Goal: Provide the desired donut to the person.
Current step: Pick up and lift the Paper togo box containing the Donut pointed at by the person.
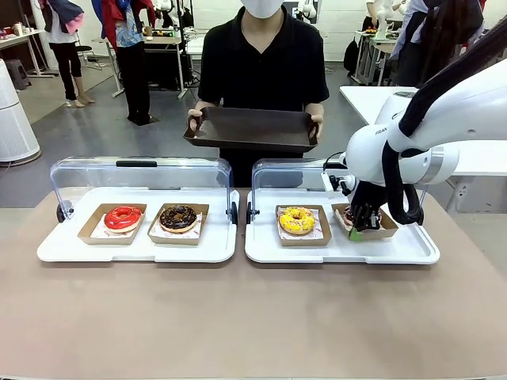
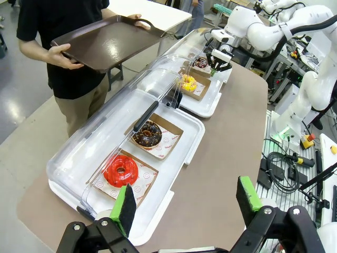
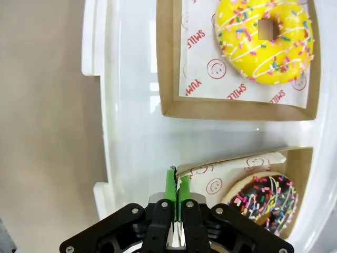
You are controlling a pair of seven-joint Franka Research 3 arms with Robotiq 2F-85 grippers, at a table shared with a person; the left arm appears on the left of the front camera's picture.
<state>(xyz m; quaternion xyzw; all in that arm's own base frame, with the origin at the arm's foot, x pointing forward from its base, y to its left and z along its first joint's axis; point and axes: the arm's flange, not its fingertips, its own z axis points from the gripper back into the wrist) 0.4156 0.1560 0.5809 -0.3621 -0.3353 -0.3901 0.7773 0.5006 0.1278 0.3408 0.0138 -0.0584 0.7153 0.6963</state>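
Beyond the right fingers, front view, the person holds out a serving tray. Left wrist view: left fingers apart, empty, above the counter. Right wrist view: right fingers clamped on the cardboard tray wall beside the chocolate donut; probably light, floppy card under a soft donut, so lift level.

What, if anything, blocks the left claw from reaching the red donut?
Probably nothing. The clear lid is swung back to the far side, so the red donut lies uncovered, and the left claw hangs open above the table's near edge with no object between them.
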